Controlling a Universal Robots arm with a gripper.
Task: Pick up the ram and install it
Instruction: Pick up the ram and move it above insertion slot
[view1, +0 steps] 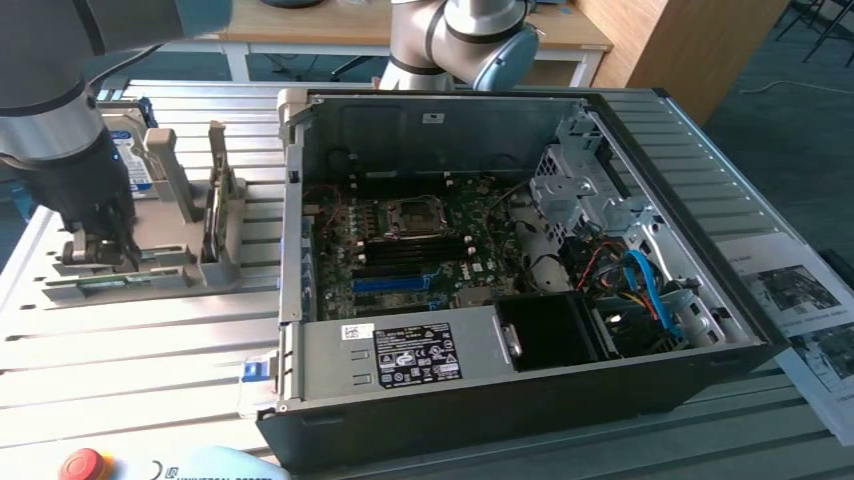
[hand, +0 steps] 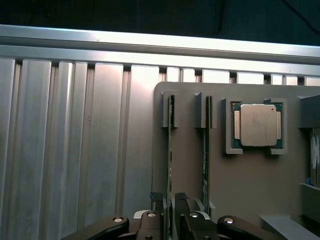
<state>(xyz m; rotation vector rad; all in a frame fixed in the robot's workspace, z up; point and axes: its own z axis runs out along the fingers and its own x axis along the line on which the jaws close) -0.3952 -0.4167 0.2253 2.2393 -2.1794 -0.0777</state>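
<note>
Two ram sticks stand on edge in slots of a grey holder (hand: 240, 175). The ram (hand: 170, 145) nearest the holder's edge runs straight between my gripper's (hand: 169, 197) two dark fingers (hand: 158, 200), one on each side of it. A small gap shows beside the stick, so the gripper is open around it. The second ram stick (hand: 205, 150) stands parallel, just beside. In the exterior view my gripper (view1: 96, 250) is low over the grey holder (view1: 200, 268), at the exterior view's left of the open computer case (view1: 534, 400).
A silver processor (hand: 258, 125) sits in a pocket of the holder. A hard drive (view1: 130, 150) with a blue-white label stands behind the arm. Inside the case lies the motherboard (view1: 400, 240) with a blue slot (view1: 394, 283). A red stop button (view1: 83, 465) is at the front.
</note>
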